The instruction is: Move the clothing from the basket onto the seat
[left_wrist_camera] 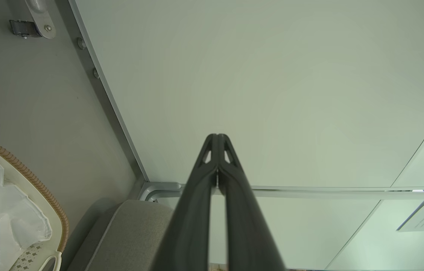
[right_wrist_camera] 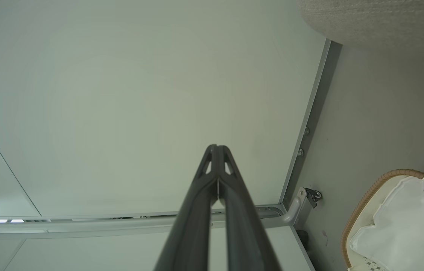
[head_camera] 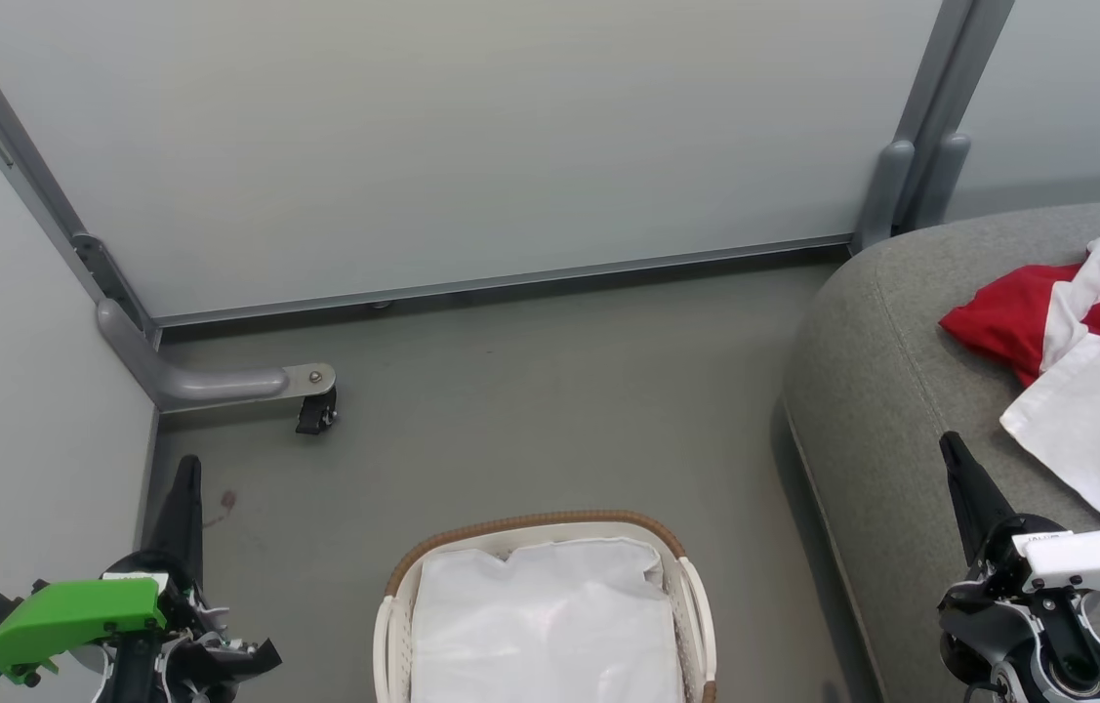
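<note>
Your left claw (head_camera: 186,478) sits at the lower left of the head view. Its two long dark fingers are pressed together, point up the picture and grip nothing, and a bright green cover (head_camera: 71,615) sits on its wrist. Your right claw (head_camera: 955,459) sits at the lower right, also closed tight on nothing, seen against the front of the seat (head_camera: 891,391). Each wrist view looks along its own closed fingers toward a pale wall panel (head_camera: 462,146). The clothing (head_camera: 1086,371) lies crumpled on top of the seat at the right edge of the head view: red fabric with broad white panels and thin red stripes, partly cut off by the picture's edge. The seat is a big grey upholstered cushion with a rounded corner. The basket (head_camera: 530,522) stands on the grey floor (head_camera: 550,391) at the bottom centre, between the two claws and just left of the seat, with a strip of floor between them. Its brown woven rim curves round a white cloth liner (head_camera: 550,625) that lies rumpled inside. A small black caster (head_camera: 317,415) on a grey metal bracket stands on the floor near the left wall corner, well apart from the basket.
</note>
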You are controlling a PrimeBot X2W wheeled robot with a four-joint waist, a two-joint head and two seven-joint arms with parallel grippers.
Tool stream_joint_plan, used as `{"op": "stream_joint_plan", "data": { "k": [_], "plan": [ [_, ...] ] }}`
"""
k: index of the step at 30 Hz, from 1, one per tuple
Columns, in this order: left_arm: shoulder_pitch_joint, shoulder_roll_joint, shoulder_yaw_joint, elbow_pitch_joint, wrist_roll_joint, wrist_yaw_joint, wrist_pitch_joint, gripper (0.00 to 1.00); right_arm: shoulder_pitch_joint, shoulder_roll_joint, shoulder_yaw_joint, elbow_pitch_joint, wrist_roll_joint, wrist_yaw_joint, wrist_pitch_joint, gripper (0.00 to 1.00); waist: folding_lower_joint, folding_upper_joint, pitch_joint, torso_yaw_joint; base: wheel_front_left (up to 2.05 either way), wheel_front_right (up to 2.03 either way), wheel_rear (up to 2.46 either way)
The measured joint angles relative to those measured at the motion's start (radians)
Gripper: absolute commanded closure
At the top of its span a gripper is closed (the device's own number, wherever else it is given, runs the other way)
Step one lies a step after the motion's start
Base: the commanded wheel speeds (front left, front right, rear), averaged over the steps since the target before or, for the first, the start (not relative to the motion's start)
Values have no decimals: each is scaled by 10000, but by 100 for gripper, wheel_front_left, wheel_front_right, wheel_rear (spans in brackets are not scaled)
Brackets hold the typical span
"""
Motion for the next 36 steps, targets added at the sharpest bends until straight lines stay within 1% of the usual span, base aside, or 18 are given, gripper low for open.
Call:
{"op": "stream_joint_plan", "data": {
  "k": [36],
  "plan": [
    [0, 0, 0, -2, 0, 0, 0, 100, 1, 0, 0, -2, 0, 0, 0, 100, 0, 0, 0, 0, 0, 0, 0]
  ]
}}
